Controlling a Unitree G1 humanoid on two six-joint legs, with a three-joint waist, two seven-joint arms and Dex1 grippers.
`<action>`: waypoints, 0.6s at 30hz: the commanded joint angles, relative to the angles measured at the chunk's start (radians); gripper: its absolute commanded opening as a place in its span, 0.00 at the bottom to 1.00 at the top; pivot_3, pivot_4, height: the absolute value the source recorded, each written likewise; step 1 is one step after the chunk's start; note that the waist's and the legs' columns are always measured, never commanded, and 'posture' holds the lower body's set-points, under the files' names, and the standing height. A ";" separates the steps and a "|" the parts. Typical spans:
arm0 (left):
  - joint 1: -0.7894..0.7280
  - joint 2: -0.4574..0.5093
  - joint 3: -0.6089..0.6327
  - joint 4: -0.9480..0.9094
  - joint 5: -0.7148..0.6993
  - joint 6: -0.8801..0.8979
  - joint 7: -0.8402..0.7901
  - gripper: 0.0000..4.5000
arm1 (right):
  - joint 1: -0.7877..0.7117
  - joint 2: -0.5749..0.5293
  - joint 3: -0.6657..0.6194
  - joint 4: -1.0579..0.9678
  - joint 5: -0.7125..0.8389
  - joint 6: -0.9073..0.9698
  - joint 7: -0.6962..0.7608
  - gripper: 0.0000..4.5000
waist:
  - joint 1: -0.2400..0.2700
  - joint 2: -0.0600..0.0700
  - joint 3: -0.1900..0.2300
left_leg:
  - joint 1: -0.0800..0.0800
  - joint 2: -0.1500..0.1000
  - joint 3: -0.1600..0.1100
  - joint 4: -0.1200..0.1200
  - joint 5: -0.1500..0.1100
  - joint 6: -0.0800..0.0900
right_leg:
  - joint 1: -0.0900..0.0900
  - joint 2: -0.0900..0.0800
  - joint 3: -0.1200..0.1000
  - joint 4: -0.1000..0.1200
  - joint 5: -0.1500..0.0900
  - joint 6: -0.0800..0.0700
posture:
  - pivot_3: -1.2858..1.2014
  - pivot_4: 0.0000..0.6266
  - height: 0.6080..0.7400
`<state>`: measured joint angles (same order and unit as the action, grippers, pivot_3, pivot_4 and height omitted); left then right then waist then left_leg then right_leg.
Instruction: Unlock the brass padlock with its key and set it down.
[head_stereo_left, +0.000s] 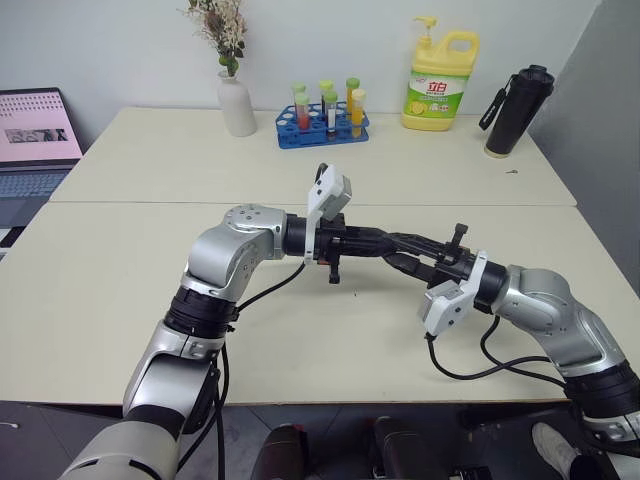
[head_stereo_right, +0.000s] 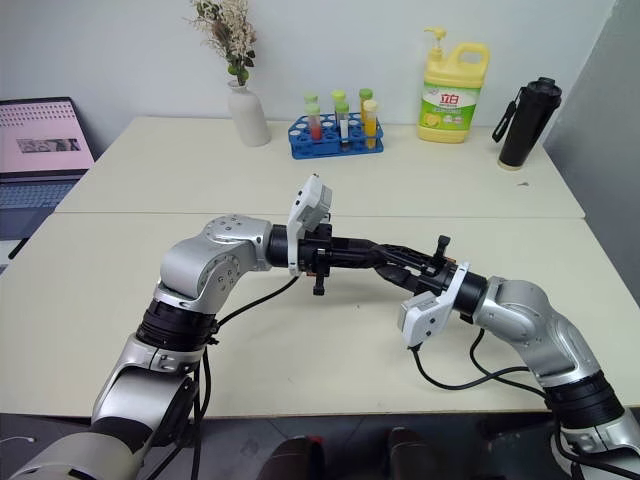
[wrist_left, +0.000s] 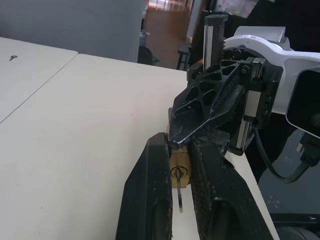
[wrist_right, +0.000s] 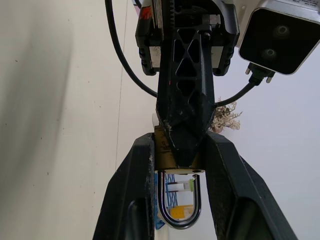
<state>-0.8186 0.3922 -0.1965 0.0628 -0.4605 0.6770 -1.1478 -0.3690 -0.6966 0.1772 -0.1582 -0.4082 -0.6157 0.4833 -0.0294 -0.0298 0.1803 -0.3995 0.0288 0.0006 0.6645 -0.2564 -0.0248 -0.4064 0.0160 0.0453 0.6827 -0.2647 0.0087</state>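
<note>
Both grippers meet on the brass padlock (wrist_left: 180, 167) above the worktop (head_stereo_left: 120, 300)
Right gripper (wrist_right: 178, 165) clamps padlock body between its fingers, shackle toward its wrist. Left gripper (wrist_left: 179, 170) closed on the body too, the key (wrist_left: 179, 192) sticking out free from the keyway face. Padlock sits mid-air at scene centre, rack of tubes (head_stereo_left: 325, 115) at 12 o'clock

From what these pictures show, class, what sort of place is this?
Probably a lab or office workroom: a blue rack of coloured test tubes and an open laptop sit on pale tables, beside a yellow detergent bottle.
</note>
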 joint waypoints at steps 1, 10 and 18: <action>-0.021 0.015 0.011 -0.002 0.005 -0.009 0.002 0.04 | -0.009 -0.003 -0.029 -0.037 0.020 0.002 -0.004 0.21 | 0.000 0.000 0.000 | 0.000 0.000 0.000 0.000 0.000 0.000 | 0.000 0.000 0.000 0.000 0.000 0.000 | 0.52 0.24 1.00; -0.020 0.021 0.012 0.006 0.005 -0.031 -0.006 0.04 | 0.025 -0.016 -0.095 -0.055 0.149 0.135 0.035 0.76 | 0.001 0.000 0.000 | 0.000 0.000 0.000 0.000 0.000 0.000 | 0.000 0.000 0.000 0.000 0.000 0.000 | 0.52 0.24 1.00; -0.033 0.014 0.021 0.030 0.014 -0.091 -0.017 0.04 | 0.154 -0.060 -0.173 -0.220 0.471 0.442 0.205 1.00 | 0.002 0.000 0.000 | 0.000 0.000 0.000 0.000 0.000 0.000 | 0.000 0.000 0.000 0.000 0.000 0.000 | 0.52 0.24 1.00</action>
<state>-0.8215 0.4076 -0.1926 0.1068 -0.4391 0.6044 -1.1509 -0.2171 -0.7439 0.0389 -0.3028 -0.0218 -0.2316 0.6566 -0.0276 -0.0298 0.1803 -0.3998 0.0289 0.0001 0.6644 -0.2564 -0.0246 -0.4061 0.0158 0.0448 0.6825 -0.2647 0.0087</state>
